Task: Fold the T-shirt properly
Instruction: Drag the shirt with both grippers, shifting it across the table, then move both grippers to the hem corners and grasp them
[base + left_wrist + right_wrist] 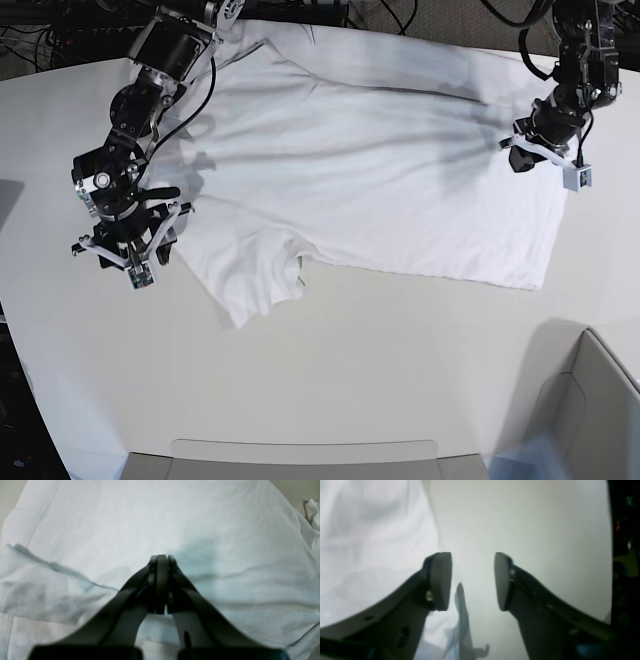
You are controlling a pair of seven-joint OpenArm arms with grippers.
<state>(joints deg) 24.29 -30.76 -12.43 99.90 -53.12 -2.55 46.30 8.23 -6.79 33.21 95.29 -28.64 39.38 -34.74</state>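
The white T-shirt (380, 180) lies spread across the back half of the white table (350, 360), with one sleeve pointing toward the front left. My left gripper (520, 152) is over the shirt's right part. In the left wrist view the left gripper (162, 558) is shut well above the wrinkled T-shirt (175, 517), and I see no cloth between its pads. My right gripper (122, 260) is at the shirt's left side. In the right wrist view the right gripper (472, 580) stands open and holds nothing, over bare table (520, 517) beside the T-shirt (370, 530).
A grey bin (590, 400) stands at the front right corner, and a shallow tray (300, 455) sits at the front edge. Cables and dark gear run behind the table's back edge. The table's edge (610, 555) is close on the right in the right wrist view.
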